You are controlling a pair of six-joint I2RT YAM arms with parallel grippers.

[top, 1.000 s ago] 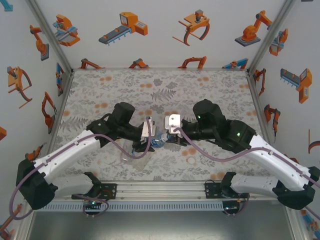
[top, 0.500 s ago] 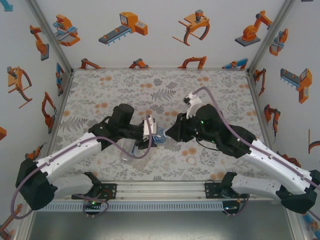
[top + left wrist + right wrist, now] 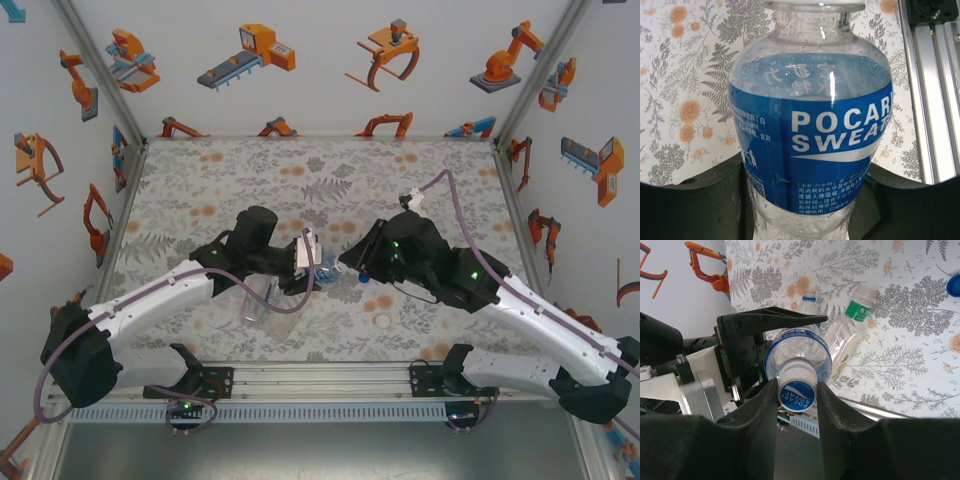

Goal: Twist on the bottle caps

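Left hand (image 3: 314, 264) grips the blue-labelled bottle (image 3: 810, 135), right hand (image 3: 797, 390) pinches its cap (image 3: 796, 397).

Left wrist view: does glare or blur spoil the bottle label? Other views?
Left wrist: sharp, one thin glare streak down the blue label of the bottle, print legible. Right wrist: cap crisp, the right end effector's dark fingers near the lens soft. Top external: even light, no hard shadows.

White walls (image 3: 320, 90), orange robot decals (image 3: 250, 55) — floral-print tabletop (image 3: 250, 175); aluminium rail (image 3: 320, 378) nearside
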